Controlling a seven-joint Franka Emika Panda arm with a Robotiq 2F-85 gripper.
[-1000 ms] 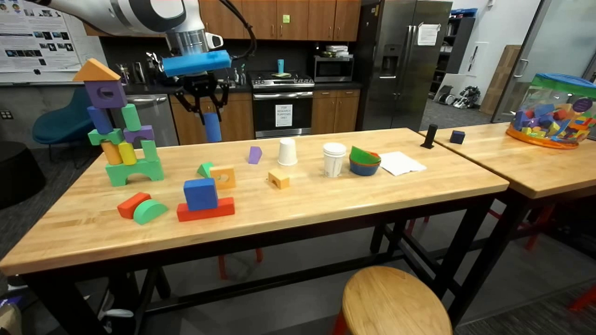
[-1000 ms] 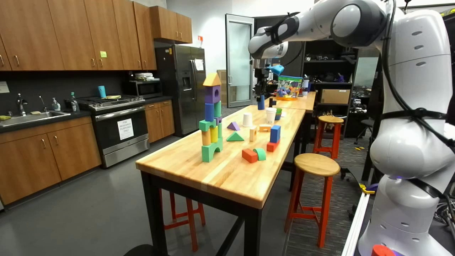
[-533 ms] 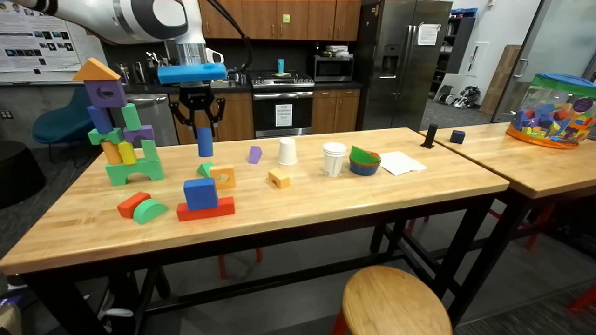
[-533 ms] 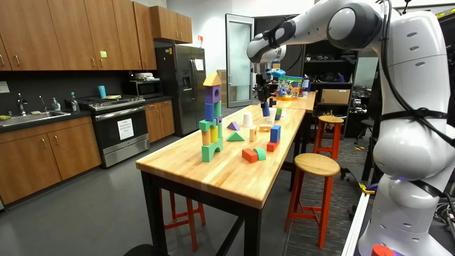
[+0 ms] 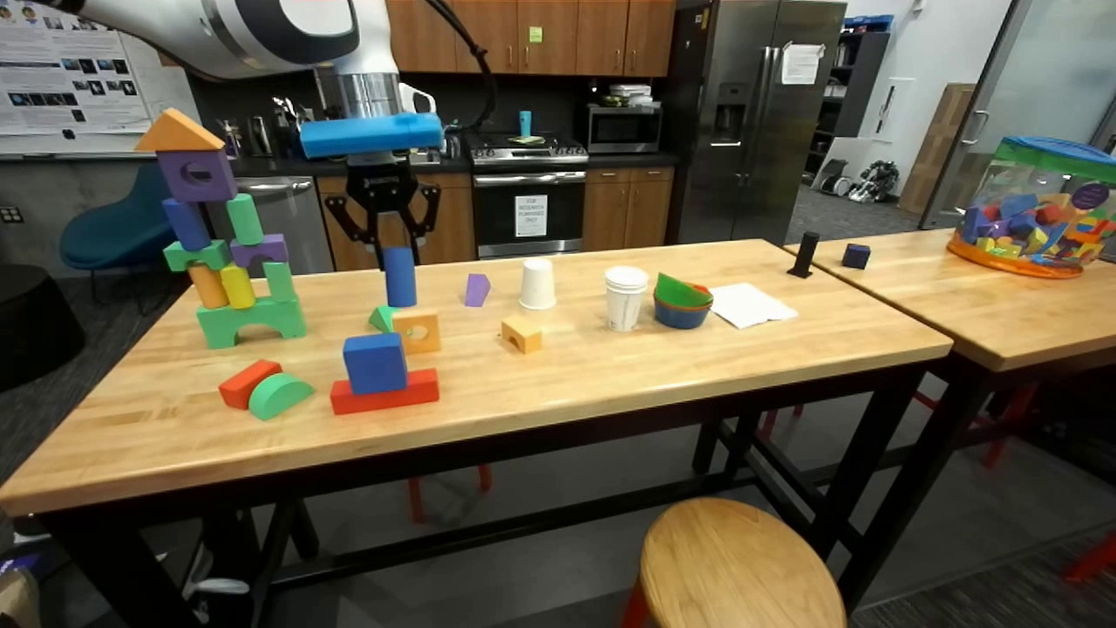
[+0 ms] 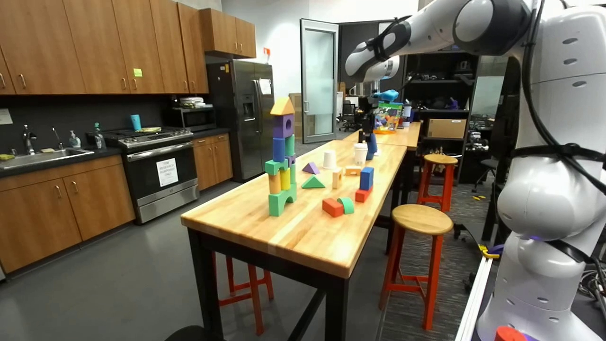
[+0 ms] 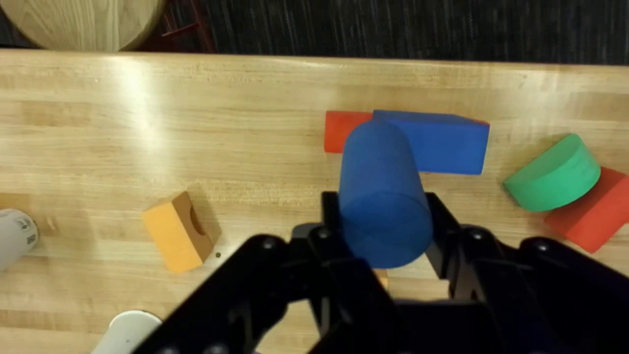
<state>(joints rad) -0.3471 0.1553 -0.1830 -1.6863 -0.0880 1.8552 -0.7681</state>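
A blue cylinder point(image 7: 385, 196) is pinched between the two black fingers point(image 7: 444, 236) of my gripper point(image 5: 398, 253), which is shut on it. It hangs roughly upright over the table in both exterior views, leaning slightly in an exterior view point(image 6: 372, 147). Seen from the wrist, the cylinder partly covers a blue block point(image 7: 444, 145) lying on a red block point(image 7: 346, 130). An orange block with a hole point(image 5: 418, 332) and a green triangle point(image 5: 384, 317) stand behind that pair. A green half-round point(image 7: 555, 174) rests against another red block point(image 7: 594, 211).
A tall block tower point(image 5: 240, 305) with an orange triangle on top stands at the table's end. An orange arch point(image 5: 521, 335), purple wedge point(image 5: 477, 290), upturned white cup point(image 5: 538, 284), lidded cup point(image 5: 625, 299) and bowls point(image 5: 683, 307) share the table point(image 5: 567, 392). Stools point(image 6: 422, 219) stand beside it.
The gripper has come down with the cylinder still in it. It has also shifted toward the table's stool-side edge over the last half second. The blocks on the table have stayed put.
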